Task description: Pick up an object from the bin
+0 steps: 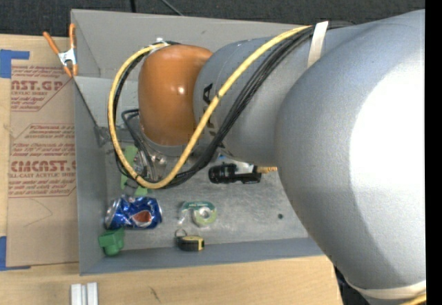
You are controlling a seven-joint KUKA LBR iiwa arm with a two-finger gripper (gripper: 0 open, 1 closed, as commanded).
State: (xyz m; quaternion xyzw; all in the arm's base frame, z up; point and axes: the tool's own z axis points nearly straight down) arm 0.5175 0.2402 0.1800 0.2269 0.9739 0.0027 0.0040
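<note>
My gripper [152,159] reaches down at the bin's left side, under the orange wrist cover, and most of it is hidden by the cover and cables. Just below it lies a crushed blue can [134,214] with red and white print. A small yellow-green scrap [126,177] shows right beside the gripper's left edge. To the gripper's right lies a black marker-like thing [234,173] with an orange tip.
A green block [112,241] sits in the near left corner. A clear greenish tape roll [199,214] and a small black-and-yellow tape measure [189,243] lie along the near wall. The arm covers the bin's right and far parts.
</note>
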